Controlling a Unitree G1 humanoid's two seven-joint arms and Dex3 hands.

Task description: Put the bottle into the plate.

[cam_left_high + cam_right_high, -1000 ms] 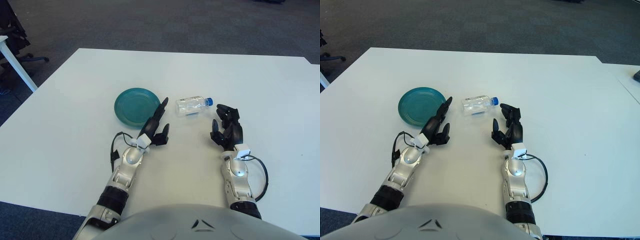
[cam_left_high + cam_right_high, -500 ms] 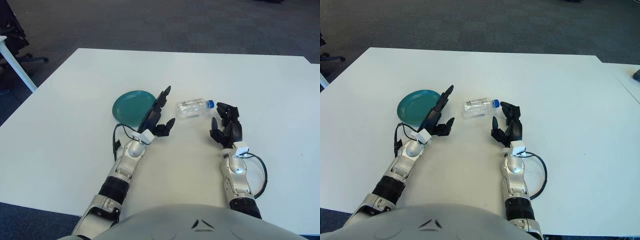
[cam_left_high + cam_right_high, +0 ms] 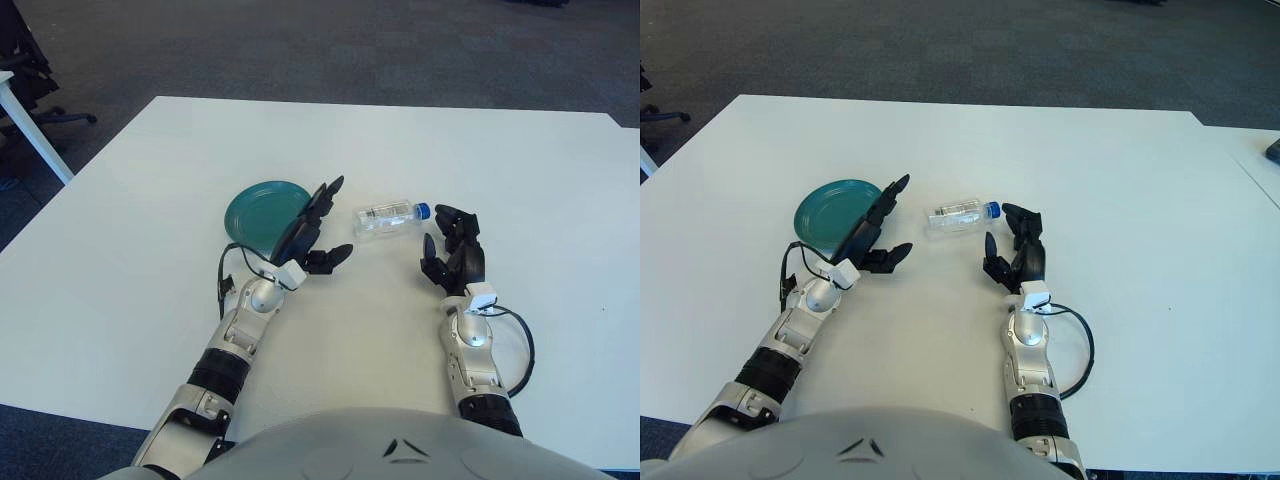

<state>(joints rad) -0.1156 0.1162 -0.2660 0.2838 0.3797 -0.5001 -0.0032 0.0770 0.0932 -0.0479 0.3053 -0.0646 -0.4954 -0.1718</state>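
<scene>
One white table [image 3: 520,170] carries two objects: one teal plate [image 3: 258,212] and one clear plastic bottle [image 3: 388,217] with a blue cap. The bottle lies on its side on the bare tabletop, just to the right of the plate and apart from it, cap pointing toward the robot's right; it is not in the plate. Two hands are in view. The left hand [image 3: 310,228] shows at the plate's right edge, between plate and bottle, its fingers spread and extended, the thumb stretched out toward the bottle — it grasps nothing and does not touch the bottle. The right hand [image 3: 455,250] shows just to the right of the bottle's cap, fingers loosely parted and raised, also holding nothing. Compared with the views of half a second and one second earlier, the left hand has advanced forward and swung toward the plate's rim, overlapping more of the plate, while the right hand, the plate and the bottle keep essentially the same places.
</scene>
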